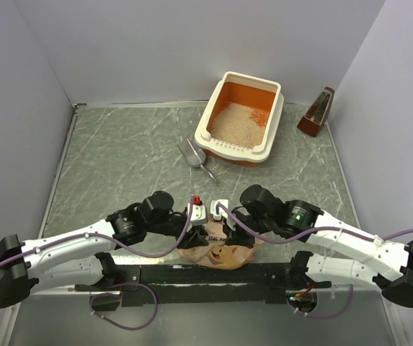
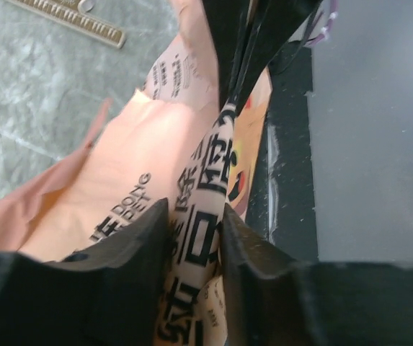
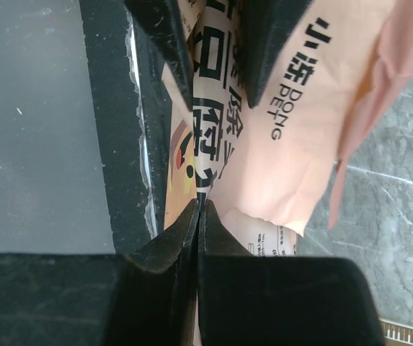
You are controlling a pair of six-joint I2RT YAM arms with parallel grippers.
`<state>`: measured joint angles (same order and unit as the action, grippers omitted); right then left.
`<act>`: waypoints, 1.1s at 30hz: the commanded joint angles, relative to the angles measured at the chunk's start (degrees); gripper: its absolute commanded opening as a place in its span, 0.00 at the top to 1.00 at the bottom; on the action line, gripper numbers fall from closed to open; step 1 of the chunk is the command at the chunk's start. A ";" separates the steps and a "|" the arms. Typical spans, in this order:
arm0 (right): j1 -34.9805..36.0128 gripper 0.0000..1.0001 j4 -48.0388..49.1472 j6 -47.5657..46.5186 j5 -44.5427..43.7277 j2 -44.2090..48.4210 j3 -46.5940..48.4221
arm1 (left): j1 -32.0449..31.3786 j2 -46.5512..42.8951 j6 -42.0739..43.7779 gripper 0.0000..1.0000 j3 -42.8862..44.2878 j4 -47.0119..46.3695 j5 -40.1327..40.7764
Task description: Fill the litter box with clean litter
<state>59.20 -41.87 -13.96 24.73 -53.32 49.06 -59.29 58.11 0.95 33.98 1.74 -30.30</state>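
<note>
The right tool (image 3: 199, 210) is pinching the peach-pink printed bag (image 3: 278, 166) with its fingers pressed together. The left tool (image 3: 219, 86) is closing on the same bag from opposite.

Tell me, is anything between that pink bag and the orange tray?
Only the grey scoop, on the table by the near-left corner of the litter box, slightly left of a straight path from the bag.

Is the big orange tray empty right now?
No, the overhead view shows pale litter covering much of the orange floor of the tray.
</note>
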 commanded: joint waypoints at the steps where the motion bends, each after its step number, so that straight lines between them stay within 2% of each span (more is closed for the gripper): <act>1: -0.40 1.00 5.57 0.24 1.72 3.05 1.57 | -0.22 -4.92 2.30 0.65 -0.84 8.37 5.25; 7: -0.40 1.00 4.69 0.60 0.32 4.01 1.74 | 0.05 -10.47 1.51 0.69 -3.56 6.62 10.62; 13: -0.49 1.00 4.43 1.12 -0.64 5.77 1.04 | 0.22 -4.77 3.18 0.73 -1.73 7.93 7.54; 17: -0.40 1.00 3.46 1.47 -2.31 7.00 1.30 | 0.31 -2.74 3.62 0.74 -1.63 7.75 8.51; 23: -1.10 1.00 3.10 1.92 -5.40 9.02 0.43 | 1.19 -2.39 3.71 0.70 -1.46 7.75 8.07; 26: -1.10 1.00 3.99 1.91 -4.87 8.94 -0.54 | 1.45 0.07 4.23 0.82 -0.49 8.54 7.02; 27: -1.02 1.00 4.07 1.91 -4.87 8.67 -0.54 | 1.45 0.60 4.67 0.99 -0.23 9.15 7.10; 31: -1.28 1.00 4.51 2.18 -6.88 7.18 0.60 | 1.63 0.52 5.55 0.99 2.58 12.49 11.05; 33: -1.28 1.00 4.86 2.44 -7.76 6.48 1.30 | 1.63 -0.71 6.69 0.99 3.64 14.25 16.40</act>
<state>58.43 -42.46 -12.80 17.98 -47.62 46.83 -58.63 57.95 4.01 35.44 6.28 -23.99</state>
